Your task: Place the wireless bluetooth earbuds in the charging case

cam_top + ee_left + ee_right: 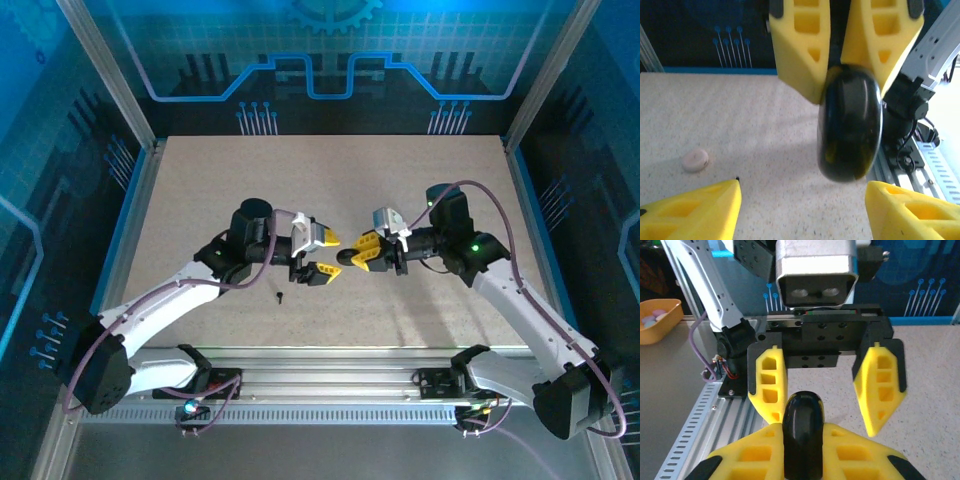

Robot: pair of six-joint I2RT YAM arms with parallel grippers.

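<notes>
Left wrist view showed the case up off the table, standing on edge. It was pinched by its two flat faces in the right gripper, whose yellow fingers reached in from the top of the frame. The left gripper faced it head on, its fingers spread wide. The case sat just before their tips, touching neither. Whether it lay between those tips or short of them could not be told. In the top external view the two grippers met nose to nose over the middle of the table. One earbud lay on the surface near the left gripper, toward the arm bases. A pale round disc rested on the table farther off. A yellow bowl sat beyond the rail.
</notes>
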